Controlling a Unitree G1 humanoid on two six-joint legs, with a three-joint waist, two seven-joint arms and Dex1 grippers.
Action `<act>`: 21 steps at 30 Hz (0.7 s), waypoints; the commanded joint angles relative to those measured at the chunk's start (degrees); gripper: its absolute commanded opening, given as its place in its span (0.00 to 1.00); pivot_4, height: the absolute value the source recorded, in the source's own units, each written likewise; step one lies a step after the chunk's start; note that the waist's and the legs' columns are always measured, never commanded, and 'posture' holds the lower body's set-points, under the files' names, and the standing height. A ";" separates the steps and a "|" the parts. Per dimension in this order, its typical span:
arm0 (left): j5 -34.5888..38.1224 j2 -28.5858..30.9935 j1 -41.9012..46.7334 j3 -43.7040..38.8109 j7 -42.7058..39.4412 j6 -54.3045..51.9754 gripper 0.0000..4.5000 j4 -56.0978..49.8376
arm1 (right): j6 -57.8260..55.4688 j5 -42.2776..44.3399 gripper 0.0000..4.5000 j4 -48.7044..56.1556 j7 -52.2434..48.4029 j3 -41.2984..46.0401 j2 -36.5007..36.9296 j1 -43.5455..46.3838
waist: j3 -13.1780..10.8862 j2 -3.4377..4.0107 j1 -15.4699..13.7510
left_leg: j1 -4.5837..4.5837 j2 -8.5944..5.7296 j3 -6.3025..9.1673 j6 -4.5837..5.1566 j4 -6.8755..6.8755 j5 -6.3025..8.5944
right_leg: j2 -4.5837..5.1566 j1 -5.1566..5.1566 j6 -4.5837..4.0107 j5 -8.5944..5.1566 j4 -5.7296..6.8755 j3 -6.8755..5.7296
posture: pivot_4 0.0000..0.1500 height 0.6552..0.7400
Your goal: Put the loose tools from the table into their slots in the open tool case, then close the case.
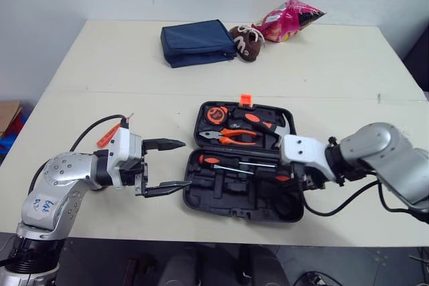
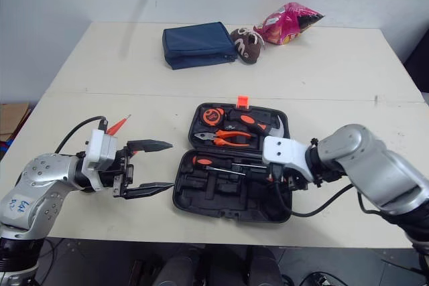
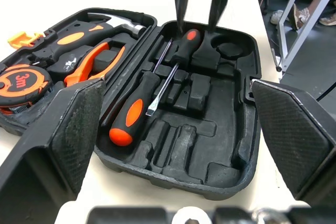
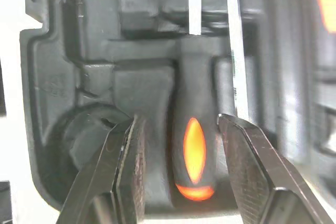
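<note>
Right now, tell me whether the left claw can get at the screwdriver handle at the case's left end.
Probably yes. The left claw is open beside the case, the screwdriver handle lies uncovered just inside, and the right claw is at the other end.

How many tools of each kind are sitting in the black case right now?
Screwdrivers: 2
Hammer: 1
Pliers: 1
Tape measure: 1
Total: 5
</note>
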State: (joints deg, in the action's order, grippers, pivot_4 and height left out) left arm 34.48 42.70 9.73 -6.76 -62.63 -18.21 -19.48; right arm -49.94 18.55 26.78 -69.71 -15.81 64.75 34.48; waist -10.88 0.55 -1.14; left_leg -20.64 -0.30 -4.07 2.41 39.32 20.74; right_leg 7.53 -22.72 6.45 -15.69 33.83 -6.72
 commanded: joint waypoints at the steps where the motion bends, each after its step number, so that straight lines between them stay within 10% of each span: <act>1: 0.16 0.12 -0.53 -1.53 0.51 0.87 1.00 -1.57 | 11.26 3.10 0.51 -5.37 -3.83 11.10 0.96 -4.79 | 0.00 -0.01 -0.27 | 0.00 0.00 0.01 0.00 0.00 0.00 | -0.01 0.02 0.00 0.00 -0.01 0.00 | 1.00 1.00; 6: -0.26 -0.28 0.18 -0.69 0.82 1.36 1.00 -1.26 | 18.30 15.52 0.51 -5.37 -5.20 22.50 -11.88 -12.68 | 0.01 -0.06 -0.09 | 0.03 -0.02 0.11 0.02 0.01 -0.01 | -0.08 0.15 0.01 0.00 -0.01 -0.14 | 1.00 1.00; 12: -0.80 -0.98 2.56 0.98 0.24 1.72 1.00 -0.19 | 37.42 5.84 0.02 -10.45 0.85 19.29 -22.99 -19.28 | 0.04 -0.11 -0.20 | 0.14 -0.03 0.06 0.02 0.03 -0.03 | -0.09 0.20 0.01 0.00 0.07 -0.15 | 1.00 1.00; 21: -3.98 0.12 5.70 3.33 -2.73 3.21 1.00 2.39 | 48.19 -1.36 0.02 -17.69 3.32 12.48 -28.45 -21.84 | 0.03 -0.09 -0.06 | 0.21 -0.06 0.00 0.02 0.04 -0.04 | -0.15 0.21 0.01 0.00 0.12 -0.46 | 1.00 1.00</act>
State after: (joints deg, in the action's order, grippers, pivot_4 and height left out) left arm 31.46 41.89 14.62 -3.48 -64.54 -16.23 -17.08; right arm -2.90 17.78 9.25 -68.08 -3.53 36.83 12.21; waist -10.85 0.46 -1.20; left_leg -20.43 -0.35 -4.07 2.43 39.36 20.69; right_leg 7.38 -22.52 6.46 -15.69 33.98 -7.18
